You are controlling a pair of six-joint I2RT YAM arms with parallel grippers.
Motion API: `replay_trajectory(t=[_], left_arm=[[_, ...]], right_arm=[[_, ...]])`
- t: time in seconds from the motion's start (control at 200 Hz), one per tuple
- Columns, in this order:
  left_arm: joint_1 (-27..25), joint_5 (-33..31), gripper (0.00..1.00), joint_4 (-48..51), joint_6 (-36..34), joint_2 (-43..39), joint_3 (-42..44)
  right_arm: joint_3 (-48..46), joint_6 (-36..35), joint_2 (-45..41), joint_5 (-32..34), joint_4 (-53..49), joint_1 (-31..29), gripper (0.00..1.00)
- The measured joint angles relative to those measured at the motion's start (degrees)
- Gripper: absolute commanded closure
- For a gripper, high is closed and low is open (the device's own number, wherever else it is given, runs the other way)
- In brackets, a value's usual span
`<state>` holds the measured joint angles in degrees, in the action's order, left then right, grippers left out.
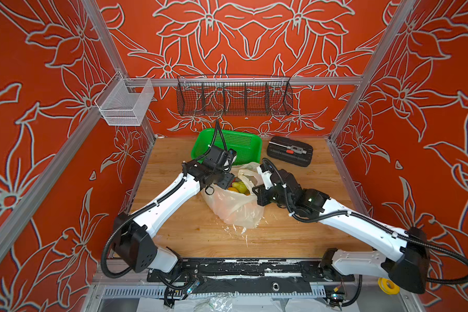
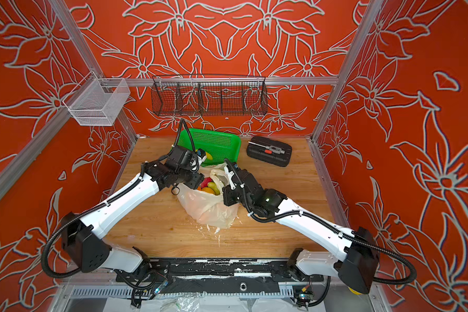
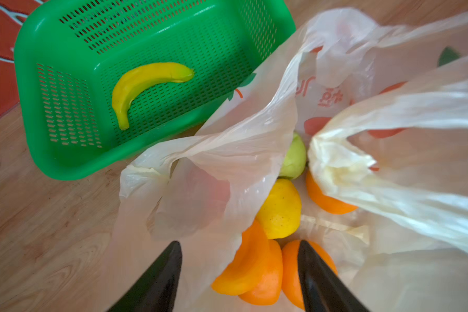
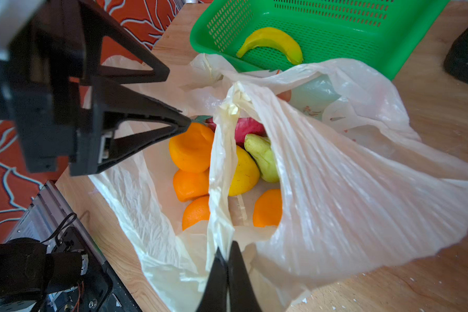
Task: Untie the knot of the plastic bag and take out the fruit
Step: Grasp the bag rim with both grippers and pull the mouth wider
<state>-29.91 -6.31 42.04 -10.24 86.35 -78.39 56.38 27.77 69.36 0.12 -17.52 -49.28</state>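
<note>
**Bag mouth held open for fruit removal.** The right gripper (image 4: 227,247) is clamped on a handle strip (image 4: 222,167) of the plastic bag (image 1: 233,208), which sits mid-table, just beside the green basket (image 3: 65,164); the knot appears already undone; the left gripper (image 3: 239,243), jaws apart and empty, hovers over the oranges (image 4: 191,147), with a lemon (image 4: 245,175) and a dragon fruit (image 4: 247,127) beyond. Good practice: hold the strip taut; bring both fingers inside the film flap; close across the nearest orange's widest part. Surface: wooden table (image 1: 173,237), flecked with white scraps (image 1: 243,231); red floral walls (image 1: 38,108) enclose it.
</note>
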Motion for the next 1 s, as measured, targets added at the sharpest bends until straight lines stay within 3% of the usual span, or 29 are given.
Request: replay_trajectory(t=[0.09, 0.155, 0.37, 0.565, 0.801, 1.001], left_arm=[[0.0, -1.9, 0.32, 0.9, -1.3, 4.4, -2.5], [0.0, -3.2, 0.41, 1.2, -2.0, 7.1, -3.9], [0.0, -9.6, 1.0, 2.6, -2.9, 12.5, -7.4], [2.0, -11.7, 1.0, 3.5, 2.1, 13.4, -12.8], [9.3, -6.2, 1.0, 1.9, 9.1, 12.6, -18.1], [10.3, -0.6, 1.0, 5.1, 12.0, 15.8, -27.7]], right_arm=[[-0.7, 0.4, -0.3, -0.2, 0.0, 0.0, 1.0], [-0.7, 0.7, -0.4, -0.5, 0.1, 0.0, 1.0], [-1.0, 1.6, -2.6, -0.6, 0.1, 0.0, 1.0], [-5.8, 4.7, -7.5, -0.7, 1.3, 0.0, 0.99], [-19.7, 8.2, -8.4, -9.9, 4.2, -0.1, 0.76], [-26.6, 10.9, -3.4, -14.8, 7.7, -1.0, 0.7]])
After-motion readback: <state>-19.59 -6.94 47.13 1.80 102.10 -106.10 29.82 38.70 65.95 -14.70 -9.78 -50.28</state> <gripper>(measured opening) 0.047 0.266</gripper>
